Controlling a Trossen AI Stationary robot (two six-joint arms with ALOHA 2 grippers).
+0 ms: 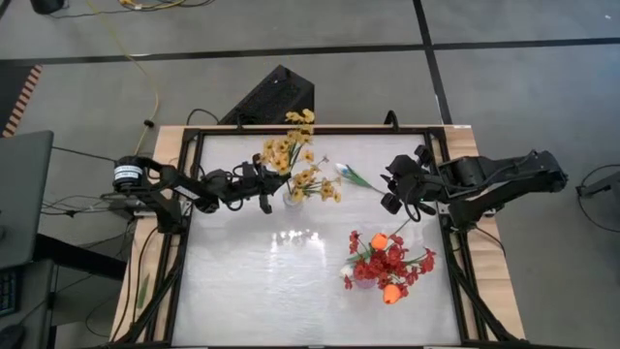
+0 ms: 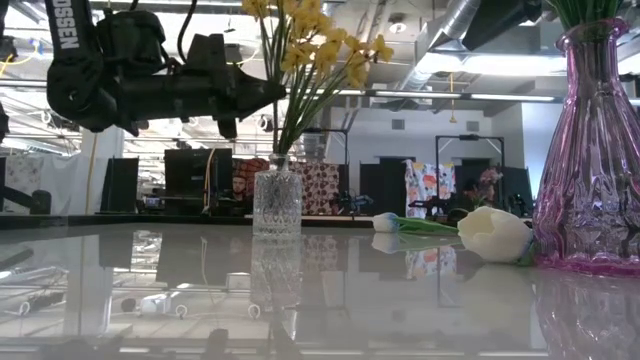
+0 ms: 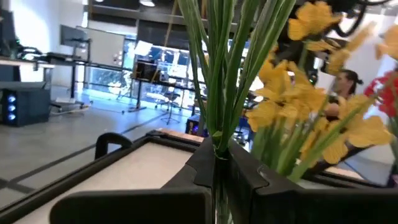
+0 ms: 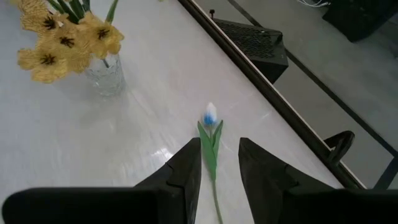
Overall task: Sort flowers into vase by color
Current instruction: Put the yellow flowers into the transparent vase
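Left tool [image 1: 268, 191] closed on green stems of yellow flowers [image 1: 294, 155] standing in clear vase [image 2: 277, 202]. Right tool [image 4: 219, 163] part-open, empty, above white tulip [image 4: 211, 117] lying on surface [image 1: 242, 291].

Pink vase [image 2: 592, 150] cut by the low view's right and top edges, blooms out of frame. Yellow sprays [image 2: 310, 45] cropped at the top there too. Clear vase [image 1: 294, 194] mostly hidden under blossoms from above; red-bouquet vase [image 1: 364, 279] likewise buried. Left pincer [image 3: 217, 168] tips in plain view, pinched together on green stems [image 3: 221, 68]. White tulip [image 4: 210, 115] stem running off between right pincer [image 4: 219, 163] fingers, end unseen. Person [image 3: 344, 87] beyond the tabletop's far edge blurred, half screened by petals.
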